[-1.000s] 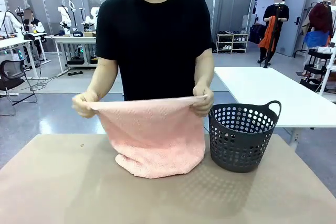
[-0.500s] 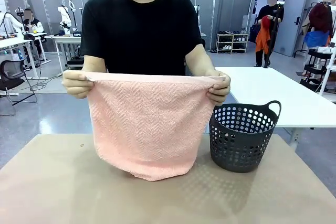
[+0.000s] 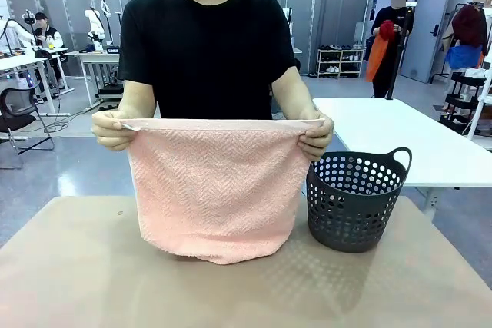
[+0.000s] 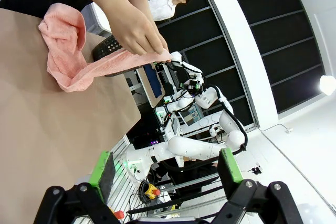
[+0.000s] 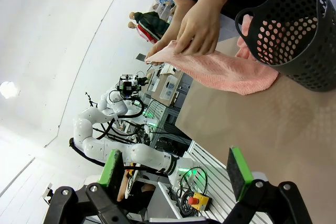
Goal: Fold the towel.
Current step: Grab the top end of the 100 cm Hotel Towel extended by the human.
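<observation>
I'm watching the person point(image 3: 204, 44) standing at top centre, the hand at frame left point(image 3: 114, 128) and the hand at frame right point(image 3: 315, 134) pinching the towel point(image 3: 211, 190) by its top corners and stretching it flat. Its lower edge is resting on the tan table point(image 3: 77, 266) (mid-frame). The dark basket point(image 3: 355, 201) is sitting just beside it, to the right. My left gripper point(image 4: 167, 167) and right gripper point(image 5: 175, 167) are hanging spread wide, grasping nothing. Compared with a second ago, the towel is being held higher and wider.
</observation>
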`<state>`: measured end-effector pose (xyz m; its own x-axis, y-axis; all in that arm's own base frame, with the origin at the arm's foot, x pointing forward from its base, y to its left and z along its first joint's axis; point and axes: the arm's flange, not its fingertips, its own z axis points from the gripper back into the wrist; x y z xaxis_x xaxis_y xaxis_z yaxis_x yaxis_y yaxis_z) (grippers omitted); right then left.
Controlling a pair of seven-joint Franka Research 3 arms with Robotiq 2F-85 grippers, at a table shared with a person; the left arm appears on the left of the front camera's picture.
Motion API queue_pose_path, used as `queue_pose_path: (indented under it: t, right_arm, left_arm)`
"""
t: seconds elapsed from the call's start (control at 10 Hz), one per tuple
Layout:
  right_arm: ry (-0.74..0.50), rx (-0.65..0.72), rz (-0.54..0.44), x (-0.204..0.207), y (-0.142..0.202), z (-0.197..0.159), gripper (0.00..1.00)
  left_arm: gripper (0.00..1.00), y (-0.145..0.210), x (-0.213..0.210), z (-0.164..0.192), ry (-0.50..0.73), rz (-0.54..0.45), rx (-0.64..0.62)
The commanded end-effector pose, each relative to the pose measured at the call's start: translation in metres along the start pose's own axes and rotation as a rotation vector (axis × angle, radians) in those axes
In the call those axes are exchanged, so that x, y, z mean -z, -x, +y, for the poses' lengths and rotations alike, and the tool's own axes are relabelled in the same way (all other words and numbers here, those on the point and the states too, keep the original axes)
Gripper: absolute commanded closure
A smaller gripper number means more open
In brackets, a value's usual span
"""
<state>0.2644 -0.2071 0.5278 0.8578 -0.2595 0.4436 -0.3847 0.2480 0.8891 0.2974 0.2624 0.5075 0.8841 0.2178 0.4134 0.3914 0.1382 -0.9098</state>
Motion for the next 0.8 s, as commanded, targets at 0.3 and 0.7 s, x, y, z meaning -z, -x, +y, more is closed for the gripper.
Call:
queue_pose_path:
  t: [0.3, 0.7]
  right_arm:
    - [0.219, -0.384, 0.118, 0.018, -0.007, 0.081, 0.00]
    - [0.343, -0.732, 0.447, 0.109, -0.007, 0.172, 0.00]
  left_arm:
    - [0.00, -0.011, 0.039, -0.097, -0.246, 0.233, 0.482]
    - [0.00, -0.012, 0.151, -0.185, -0.494, 0.575, 0.933]
